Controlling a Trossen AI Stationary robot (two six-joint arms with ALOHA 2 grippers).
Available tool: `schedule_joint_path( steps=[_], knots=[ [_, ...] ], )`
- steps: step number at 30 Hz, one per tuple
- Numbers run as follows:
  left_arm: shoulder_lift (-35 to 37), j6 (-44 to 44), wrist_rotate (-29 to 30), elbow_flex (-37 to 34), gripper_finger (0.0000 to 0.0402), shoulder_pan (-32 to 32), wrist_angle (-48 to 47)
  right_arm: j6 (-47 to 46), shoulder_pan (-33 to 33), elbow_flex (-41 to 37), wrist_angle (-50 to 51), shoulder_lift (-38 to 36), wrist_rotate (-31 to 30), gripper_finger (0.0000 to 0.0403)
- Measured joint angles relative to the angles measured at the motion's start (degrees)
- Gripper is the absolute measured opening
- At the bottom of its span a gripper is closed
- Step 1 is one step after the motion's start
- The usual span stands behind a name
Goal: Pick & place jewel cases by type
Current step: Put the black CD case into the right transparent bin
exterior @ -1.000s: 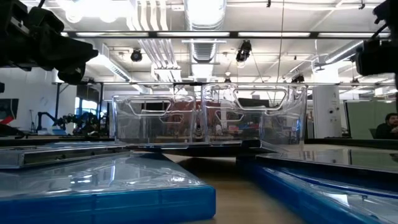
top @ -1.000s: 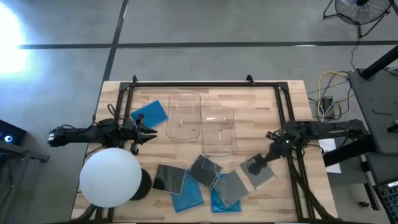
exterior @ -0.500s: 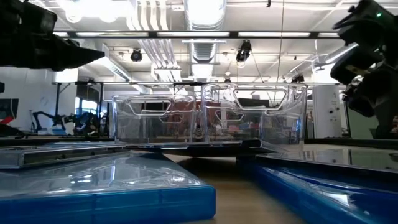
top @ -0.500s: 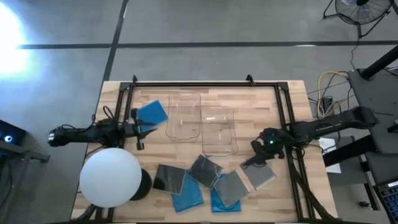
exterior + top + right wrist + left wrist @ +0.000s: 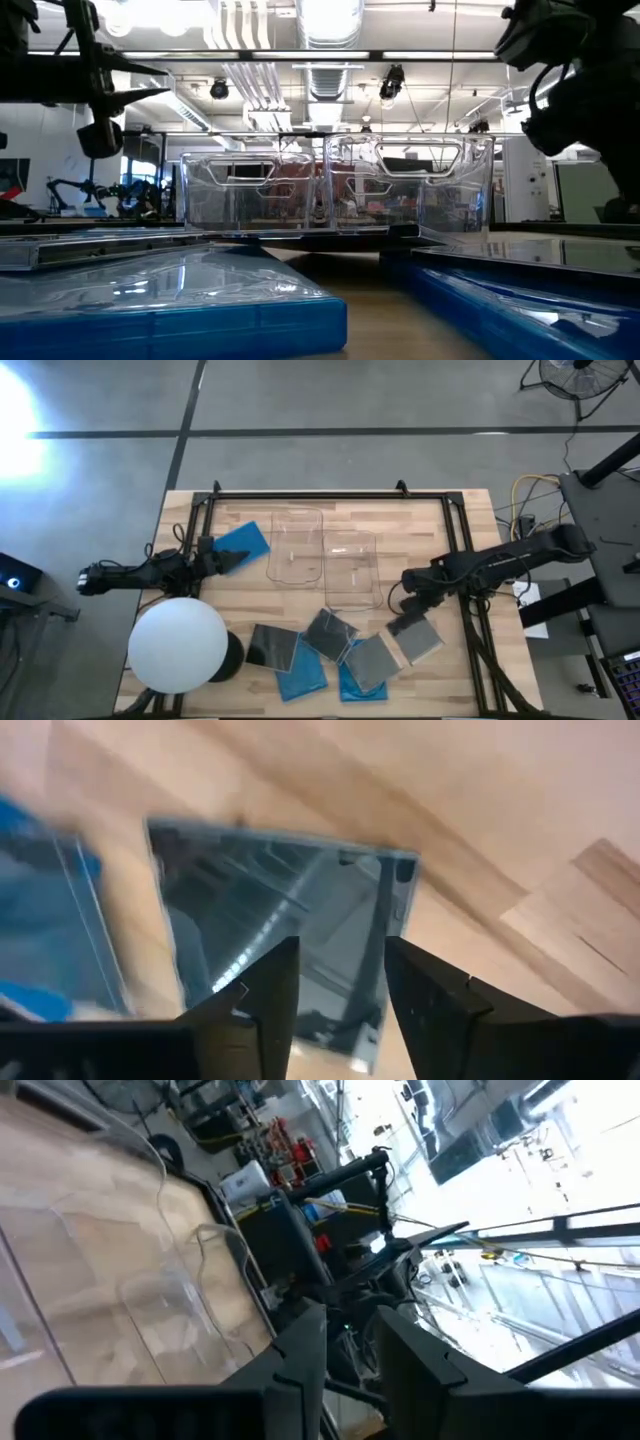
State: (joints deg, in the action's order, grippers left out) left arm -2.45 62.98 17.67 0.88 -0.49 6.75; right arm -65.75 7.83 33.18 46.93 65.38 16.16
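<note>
Several jewel cases lie flat on the table's near half: a dark one, a blue one, a grey one, a grey one resting on a blue one, and a grey one at the right. One more blue case lies alone at the far left. My right gripper hovers open above the rightmost grey case, its fingers astride it in the wrist view without touching. My left gripper is open by the lone blue case's near left corner, tipped upward.
Two clear plastic bins stand side by side at the table's middle, also in the low view. A big white ball sits at the near left corner. A black frame rims the table. Bare wood lies at the far right.
My left gripper has moved slightly toward the table's far edge and tipped upward. My right gripper has moved toward the table's left and slightly toward the far edge, staying over the rightmost grey case. The cases have kept their places.
</note>
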Motion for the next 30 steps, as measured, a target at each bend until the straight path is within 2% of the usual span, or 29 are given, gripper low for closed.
schedule_joint_path(
  steps=[3,10,14,24,30],
  knots=[
    [-0.3,3.2,-2.6,1.8,0.0071,0.0,-5.0,0.9,1.4,-2.1,0.0,-1.4,0.4,0.0157],
    [-5.5,4.4,-15.8,9.5,0.0068,0.0,-24.9,-5.3,4.5,-7.6,-3.4,-8.2,-0.1,0.0186],
    [-10.8,2.8,-21.9,11.9,0.0068,-0.1,-24.6,-7.3,6.6,-9.3,-3.4,-10.1,-1.4,0.0205],
    [-30.5,-12.5,-23.4,23.8,0.0047,-0.5,-21.5,-11.9,9.6,-8.8,-4.9,-10.2,-5.6,0.0235],
    [-41.6,-16.6,-30.7,27.1,0.0037,-0.7,-21.6,-15.8,9.6,-7.3,-6.1,-10.1,-1.7,0.0236]
  ],
)
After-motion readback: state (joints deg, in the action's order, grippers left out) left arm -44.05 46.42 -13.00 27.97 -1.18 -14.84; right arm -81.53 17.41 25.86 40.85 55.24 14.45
